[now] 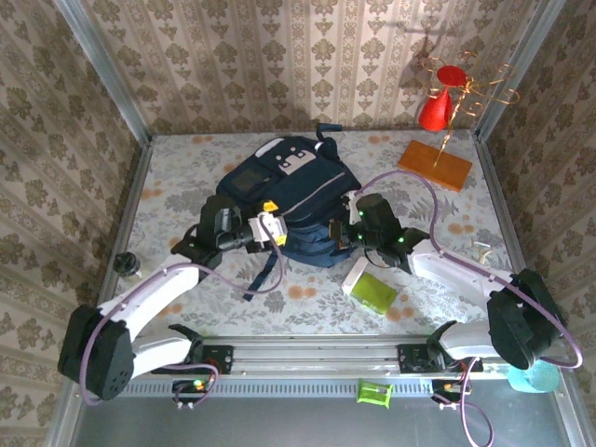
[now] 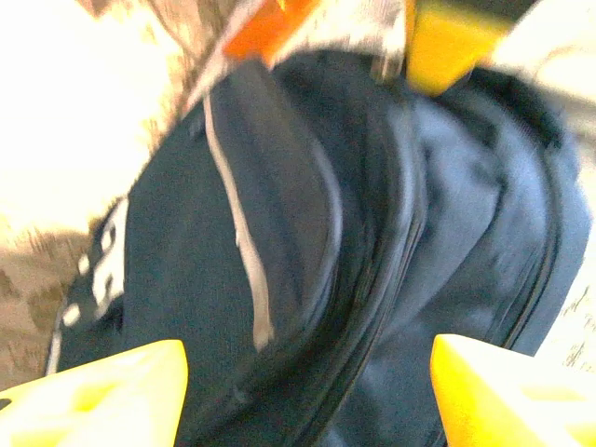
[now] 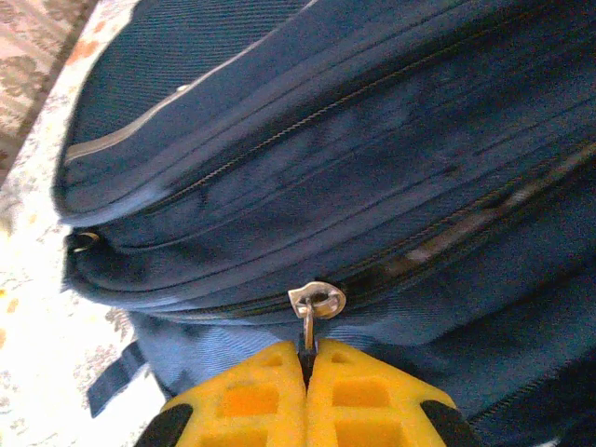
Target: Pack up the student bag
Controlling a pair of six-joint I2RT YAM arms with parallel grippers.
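Observation:
The student bag [image 1: 291,191], dark navy with a thin light stripe, lies in the middle of the table. My left gripper [image 1: 269,226] is at its left side. Its yellow fingers stand wide apart, open, over the bag's front panel [image 2: 279,242], and nothing is pinched between them [image 2: 307,377]. My right gripper [image 1: 351,237] is at the bag's right side. In the right wrist view it [image 3: 307,358] is shut on the metal zipper pull [image 3: 310,321] of a zip running across the bag [image 3: 326,140].
A white box [image 1: 355,276] and a green packet [image 1: 377,294] lie just in front of the bag, under the right arm. An orange board [image 1: 435,165] and a red cone [image 1: 436,108] with a wire stand are at the back right. A black knob [image 1: 126,264] sits at the left edge.

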